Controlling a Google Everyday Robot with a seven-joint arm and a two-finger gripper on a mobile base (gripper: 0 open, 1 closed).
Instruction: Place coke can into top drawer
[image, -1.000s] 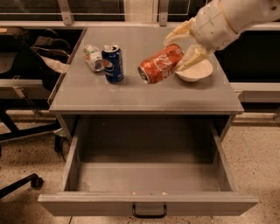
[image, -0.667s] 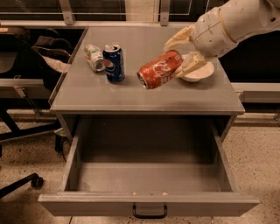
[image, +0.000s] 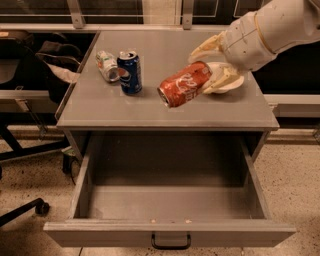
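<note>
On the cabinet top (image: 160, 47) a pale can (image: 106, 65) lies on its side just beside an upright Pepsi can (image: 130, 73). Right of them the coke can (image: 184, 84) hangs tilted over the top with its front-left end lowest. The gripper (image: 202, 73) pinches its far end between both fingers, a white bowl (image: 234, 83) just behind. Below, the top drawer (image: 225, 234) stands pulled open without the can in it.

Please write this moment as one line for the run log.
gripper: jaws shut on coke can, over cabinet top | coke can: tilted, not yet in drawer | top drawer: open
</note>
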